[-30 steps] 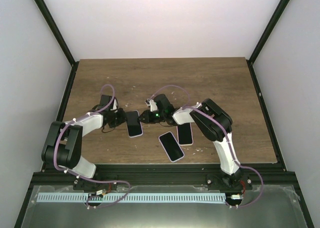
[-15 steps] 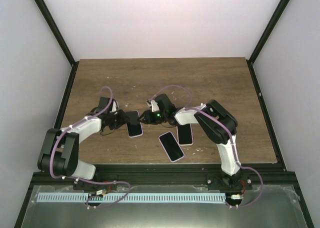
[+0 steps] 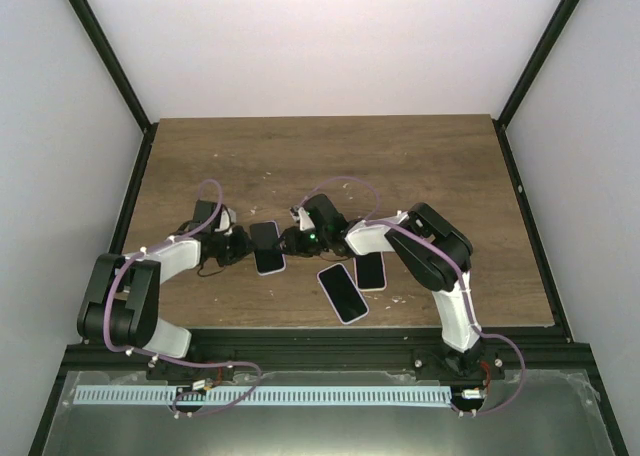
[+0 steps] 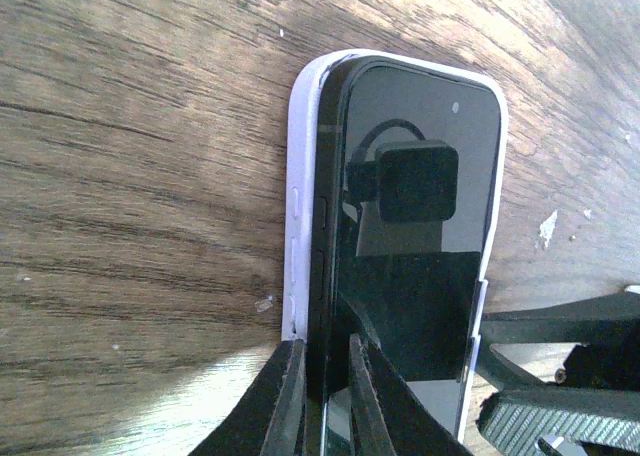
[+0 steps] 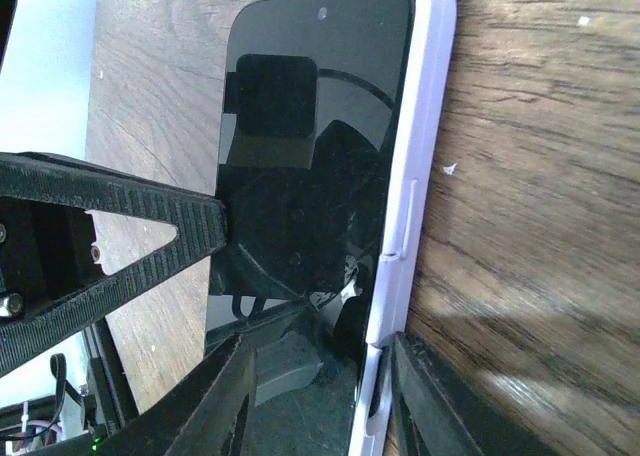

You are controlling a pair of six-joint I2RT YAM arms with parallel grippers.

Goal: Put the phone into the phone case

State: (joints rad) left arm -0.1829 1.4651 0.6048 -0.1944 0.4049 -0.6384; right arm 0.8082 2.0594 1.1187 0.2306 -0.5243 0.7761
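Phone (image 3: 267, 246) and phone case (image 4: 296, 216) lie together, screen up, left of centre on the wooden worktop (image 3: 400, 166), with one claw at each long side.

Nearest the arm bases, a dark-screened handset (image 3: 343, 293) lies slanted on the boards. A second handset (image 3: 371, 269) lies just beyond it to the right, under the right arm's forearm.

Farther in, the left claw (image 4: 325, 348) comes at the phone from the left. It is clenched on the phone's left long edge, one finger on either side of that edge. There the phone's dark side shows above the pale case wall. The case's right wall hugs the glass along the opposite side.

The right claw (image 5: 320, 346) reaches in from the right. Its fingers stand parted, one over the screen and one outside the case's rim. They do not clamp that edge but merely bracket it.

Beyond the claws there is only brown wood with a few pale flecks.
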